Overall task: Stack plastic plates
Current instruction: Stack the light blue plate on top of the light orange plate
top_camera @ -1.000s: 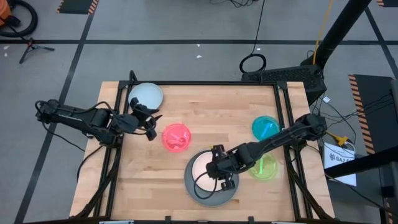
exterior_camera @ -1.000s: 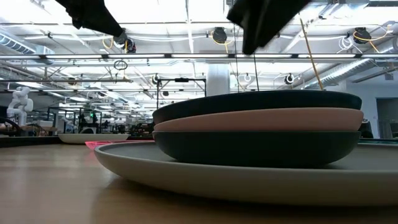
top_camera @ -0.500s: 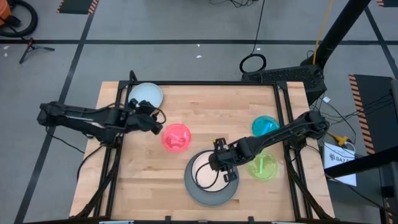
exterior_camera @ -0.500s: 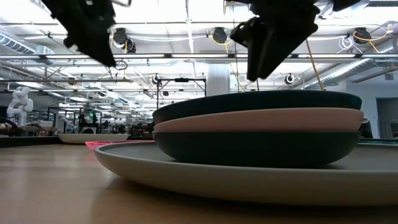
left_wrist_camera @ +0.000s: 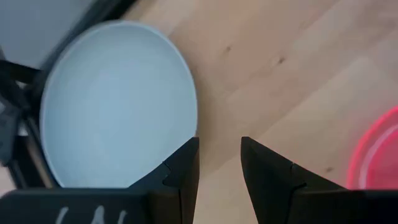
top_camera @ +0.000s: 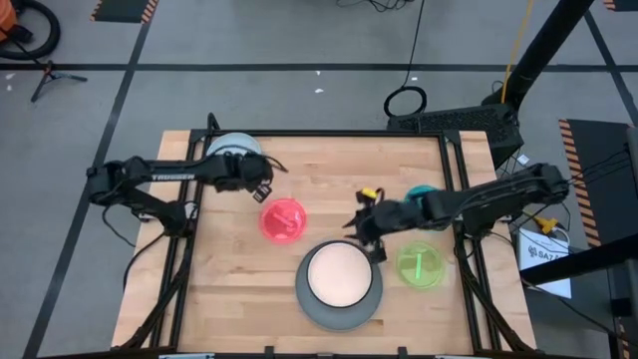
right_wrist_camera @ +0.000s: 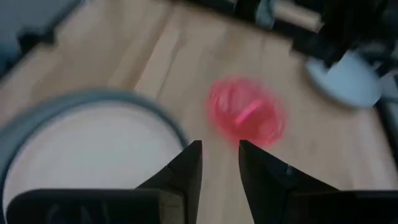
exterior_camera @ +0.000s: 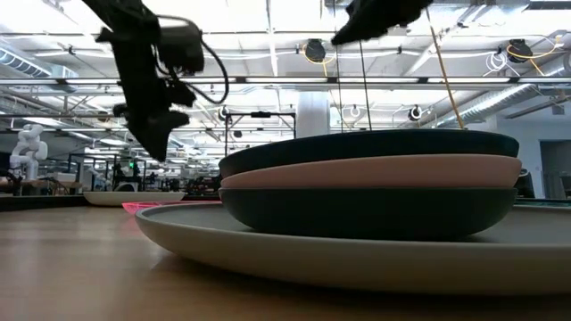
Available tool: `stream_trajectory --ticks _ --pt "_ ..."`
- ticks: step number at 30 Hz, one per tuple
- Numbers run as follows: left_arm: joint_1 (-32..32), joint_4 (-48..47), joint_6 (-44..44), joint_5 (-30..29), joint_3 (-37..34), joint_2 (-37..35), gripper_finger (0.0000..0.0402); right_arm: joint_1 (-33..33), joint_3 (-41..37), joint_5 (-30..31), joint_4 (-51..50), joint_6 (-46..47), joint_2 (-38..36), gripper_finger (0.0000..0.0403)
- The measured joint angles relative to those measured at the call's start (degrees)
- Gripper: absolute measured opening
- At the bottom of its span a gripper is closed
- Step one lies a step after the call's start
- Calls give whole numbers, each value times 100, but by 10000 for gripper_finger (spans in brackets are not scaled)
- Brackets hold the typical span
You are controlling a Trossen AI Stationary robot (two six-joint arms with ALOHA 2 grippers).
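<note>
High view: wooden table [top_camera: 229, 289] w/ both arms over it. Big grey plate [top_camera: 311, 307] sits near the front edge, centre, w/ a cream plate [top_camera: 339, 275] on top. Only the low view shows the stack's layers: grey plate at the bottom, then a dark plate [exterior_camera: 370, 211], a pinkish-cream one [exterior_camera: 370, 171], and another dark one [exterior_camera: 370, 143] on top. From above just the cream face shows, so the two views don't quite agree on what's topmost; can't tell why.

Magenta plate [top_camera: 283, 219] lies alone, left of centre, apart from the stack. Pale blue plate [top_camera: 231, 150] is at the back-left corner. Green plate [top_camera: 420, 267] sits just right of the stack; a teal plate [top_camera: 417, 191] behind it is mostly hidden by the right arm in the high view.

Left gripper [top_camera: 261, 189] hangs btwn the pale blue plate & the magenta one, above the table. Its wrist view shows what the top cam can't: fingers [left_wrist_camera: 183, 171] slightly apart w/ a narrow gap, nothing btwn them, the pale blue plate's rim just beside one tip and the magenta edge at the far side.

Right gripper [top_camera: 365, 225] is above the table just behind the stack's back-right rim. Its wrist view shows the fingers [right_wrist_camera: 186, 168] a little apart, empty, w/ the cream plate in the grey rim to one side and the magenta plate ahead.
</note>
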Motion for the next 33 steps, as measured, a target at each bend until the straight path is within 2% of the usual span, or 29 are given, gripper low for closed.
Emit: stream_trajectory --ticks 6,12,18,33 --pt "1222 479 951 1191 -2 237 124 -93 -255 -15 735 2 -590 97" --pt "1942 704 1281 1532 0 504 124 -88 -483 -355 960 -61 -652 97" --pt "2043 875 1386 1913 -2 851 124 -84 -538 -334 969 22 -650 97" --pt "2006 1338 1327 1855 -2 1519 124 -84 -537 -334 912 101 -652 97"
